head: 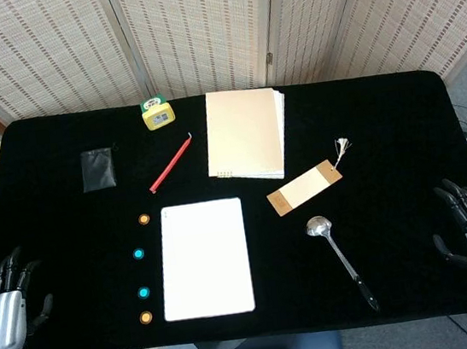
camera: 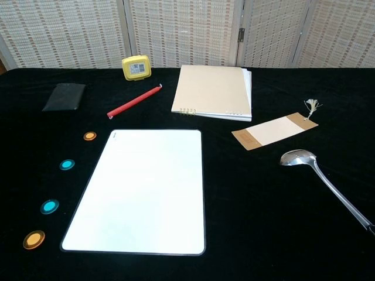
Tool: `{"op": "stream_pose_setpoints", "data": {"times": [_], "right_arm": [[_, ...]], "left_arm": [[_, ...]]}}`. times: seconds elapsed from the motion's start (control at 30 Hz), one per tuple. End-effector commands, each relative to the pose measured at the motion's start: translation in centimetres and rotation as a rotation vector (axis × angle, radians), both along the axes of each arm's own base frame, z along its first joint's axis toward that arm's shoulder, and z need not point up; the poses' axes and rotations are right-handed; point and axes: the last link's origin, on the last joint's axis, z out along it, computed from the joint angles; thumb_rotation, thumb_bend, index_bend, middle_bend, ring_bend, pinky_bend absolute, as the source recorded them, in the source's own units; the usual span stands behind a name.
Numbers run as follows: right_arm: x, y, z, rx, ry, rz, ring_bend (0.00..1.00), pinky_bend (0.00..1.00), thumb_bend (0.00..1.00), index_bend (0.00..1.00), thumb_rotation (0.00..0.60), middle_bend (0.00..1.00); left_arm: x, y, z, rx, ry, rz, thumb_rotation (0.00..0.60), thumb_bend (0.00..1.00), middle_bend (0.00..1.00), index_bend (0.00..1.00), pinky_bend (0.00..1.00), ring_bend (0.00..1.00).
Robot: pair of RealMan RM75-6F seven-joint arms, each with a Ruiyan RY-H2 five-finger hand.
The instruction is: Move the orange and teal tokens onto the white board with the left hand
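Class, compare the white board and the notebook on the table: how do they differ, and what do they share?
The white board is bright white; the notebook is cream. The board is a single flat sheet with rounded corners; the notebook is a stack of pages with a spiral binding. The board lies nearer the robot, the notebook farther back. Both are upright rectangles lying flat.

Bright, even light fills both views — shadows are faint and soft. The matte black tablecloth (head: 364, 123) swallows detail, while the glossy white rectangular board (camera: 143, 187) looks nearly blown out. A small glint sits on the polished metal spoon (camera: 297, 157) bowl at right. Focus is sharp near and far — straight lines bend slightly at the edges.
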Motion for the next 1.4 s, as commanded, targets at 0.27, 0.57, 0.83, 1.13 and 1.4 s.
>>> {"op": "stream_pose_setpoints", "data": {"times": [0.27, 0.57, 0.83, 1.13, 1.4], "right_arm": [[0.0, -0.1, 0.1, 0.005, 0.000, 0.000, 0.01, 0.00, 0.48, 0.00, 0.600, 0.00], [0.3, -0.2, 1.0, -0.027, 0.013, 0.009, 0.01, 0.00, 0.48, 0.00, 0.600, 0.00], [0.8, -0.3, 1.4, -0.030, 0.017, 0.025, 0.01, 0.00, 0.48, 0.00, 0.600, 0.00], [0.6, -0.3, 1.4, -0.018, 0.010, 0.010, 0.01, 0.00, 0.48, 0.00, 0.600, 0.00], [0.1, -0.2, 1.4, -0.014, 0.006, -0.012, 0.01, 0.00, 0.48, 0.00, 0.600, 0.00]], "left_arm": [[0.1, 0.2, 0.0, 0.002, 0.001, -0.009, 0.600, 0.43, 0.04, 0.24, 0.00, 0.00], [1.8, 3.3, 0.1, -0.027, -0.027, -0.105, 0.600, 0.43, 0.04, 0.26, 0.00, 0.00], [4.2, 9.6, -1.3, -0.150, -0.114, -0.195, 0.600, 0.43, 0.06, 0.31, 0.00, 0.03], [6.2, 15.5, -4.8, -0.255, -0.069, -0.221, 0.600, 0.45, 0.10, 0.39, 0.00, 0.06], [6.7, 18.0, -8.8, -0.339, -0.041, -0.186, 0.600, 0.45, 0.10, 0.39, 0.00, 0.06]]}}
